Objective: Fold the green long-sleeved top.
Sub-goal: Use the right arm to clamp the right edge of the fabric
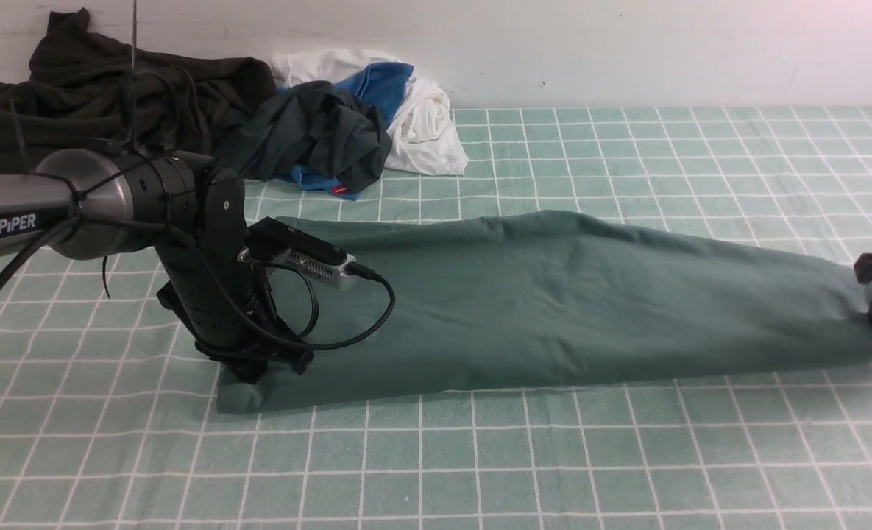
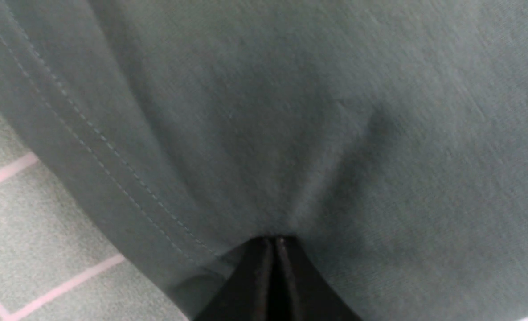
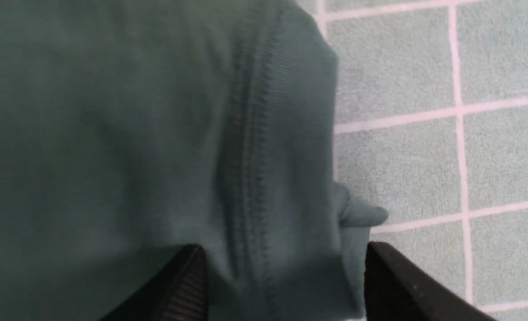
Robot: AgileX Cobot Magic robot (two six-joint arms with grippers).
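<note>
Pinching the left end of the green long-sleeved top (image 1: 553, 294), the left claw (image 2: 275, 243) is pressed together on cloth just beside the stitched hem. From that claw the top runs rightward as one long band across the table (image 1: 553, 456). At its far end the right claw (image 3: 284, 247) stands spread, straddling the ribbed edge. Each arm is nearest its own end, so the fold likely travels along that axis.

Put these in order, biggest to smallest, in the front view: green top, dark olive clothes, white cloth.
1. green long-sleeved top
2. dark olive garment, though farther away
3. white cloth, partly covered
</note>
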